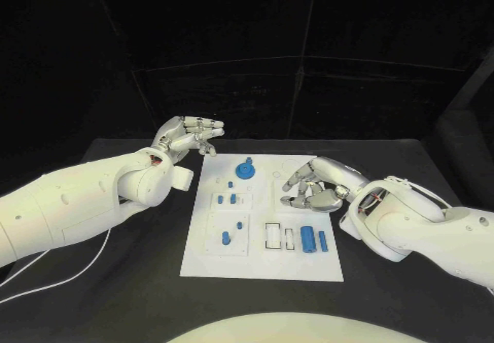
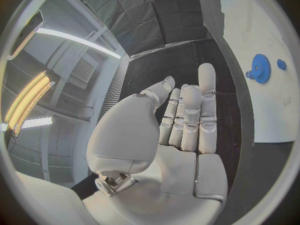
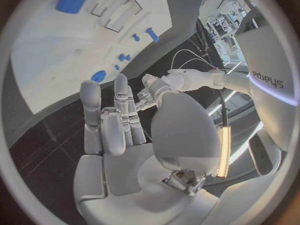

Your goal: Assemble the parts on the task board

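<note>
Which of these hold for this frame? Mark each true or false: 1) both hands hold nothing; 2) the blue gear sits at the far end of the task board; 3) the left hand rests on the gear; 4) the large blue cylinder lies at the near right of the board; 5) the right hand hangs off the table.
1) True: the left hand and the right hand hold nothing.
2) True: the blue gear sits near the far edge of the task board.
3) False: the left hand is beside the board's far left corner, apart from the gear.
4) True: the large blue cylinder lies there.
5) False: the right hand is over the board's right side.
</note>
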